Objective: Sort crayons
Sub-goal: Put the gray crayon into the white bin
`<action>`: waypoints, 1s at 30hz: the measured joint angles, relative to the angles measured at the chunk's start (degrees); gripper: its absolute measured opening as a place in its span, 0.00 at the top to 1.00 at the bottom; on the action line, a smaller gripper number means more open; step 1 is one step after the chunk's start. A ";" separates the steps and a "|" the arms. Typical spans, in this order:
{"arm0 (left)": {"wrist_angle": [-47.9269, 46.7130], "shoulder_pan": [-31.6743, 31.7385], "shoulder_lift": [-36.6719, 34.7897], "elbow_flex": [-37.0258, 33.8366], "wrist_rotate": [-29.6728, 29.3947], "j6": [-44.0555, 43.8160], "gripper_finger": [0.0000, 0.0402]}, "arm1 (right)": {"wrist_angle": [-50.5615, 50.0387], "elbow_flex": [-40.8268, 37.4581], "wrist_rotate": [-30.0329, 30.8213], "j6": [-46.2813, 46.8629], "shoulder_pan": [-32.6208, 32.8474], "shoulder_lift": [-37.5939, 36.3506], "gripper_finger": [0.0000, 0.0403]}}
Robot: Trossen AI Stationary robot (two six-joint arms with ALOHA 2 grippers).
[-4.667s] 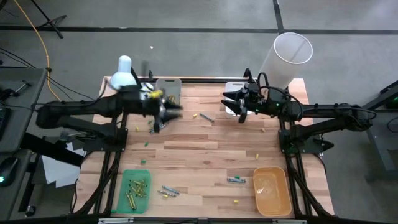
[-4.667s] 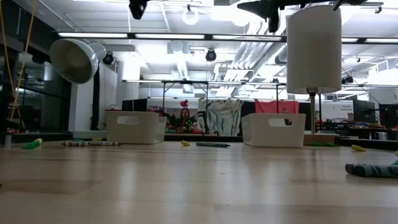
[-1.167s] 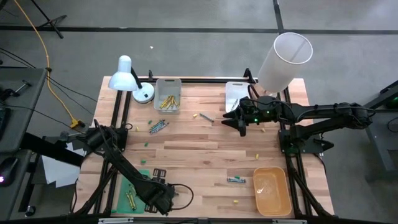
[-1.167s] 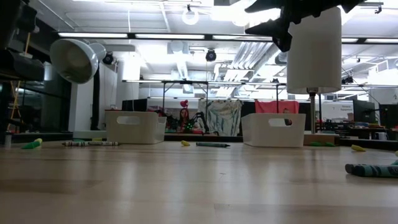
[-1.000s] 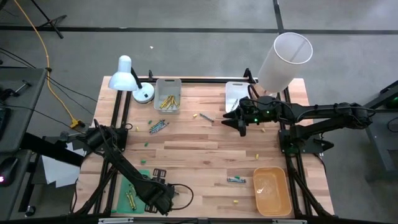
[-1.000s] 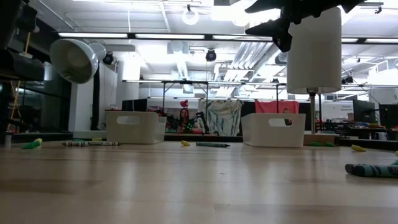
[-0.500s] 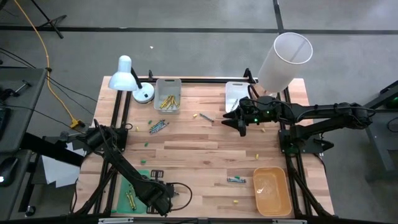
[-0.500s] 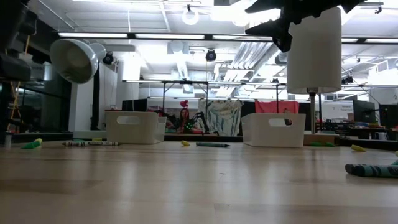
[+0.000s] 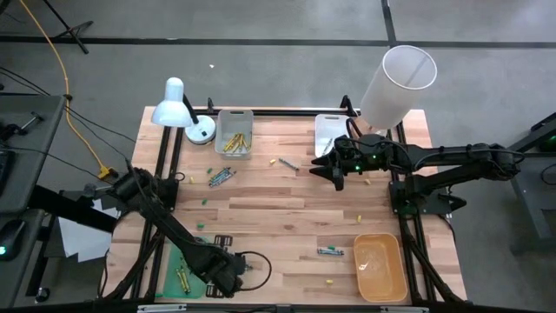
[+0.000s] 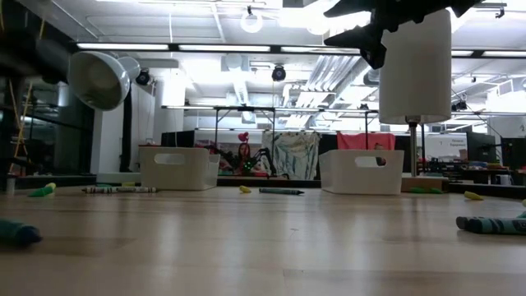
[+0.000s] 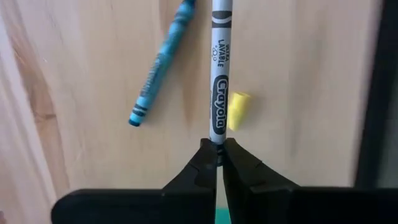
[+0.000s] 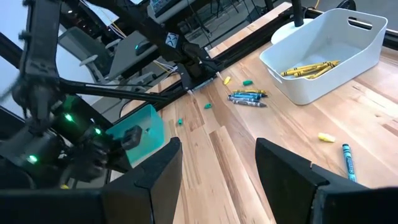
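Only our left wrist view shows the left gripper (image 11: 216, 155) clamped on a grey paper-wrapped crayon (image 11: 219, 74) beside the green plastic tray (image 9: 184, 265); our right gripper (image 12: 217, 171) hangs apart.

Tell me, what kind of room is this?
Probably a robot lab or workshop. Two dark robot arms work at a wooden table on a grey floor, with a desk lamp at one corner, and more tables and ceiling strip lights stretch behind.
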 joint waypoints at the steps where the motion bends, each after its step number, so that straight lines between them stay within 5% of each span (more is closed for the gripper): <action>1: 0.00 0.17 -1.27 0.00 0.02 0.62 1.00 | 0.00 0.00 0.00 0.11 0.00 0.00 0.51; 6: 0.96 1.25 -9.08 0.02 -0.81 5.56 1.00 | 0.02 0.00 -0.16 1.61 0.00 0.00 0.51; 11: 4.78 4.92 -18.91 -1.00 -13.08 7.99 1.00 | 0.31 0.00 -1.75 3.09 0.22 0.00 0.51; 16: 15.48 12.23 -28.73 -9.30 -22.21 9.28 1.00 | 3.27 0.00 -1.71 4.00 2.51 0.00 0.51; 24: 55.45 24.66 -38.41 -31.71 -15.36 12.97 1.00 | 7.01 0.00 3.65 3.64 7.26 0.00 0.51; 30: 75.24 31.02 -38.49 -40.14 -12.68 13.80 1.00 | 10.19 0.00 10.31 4.56 9.85 0.00 0.51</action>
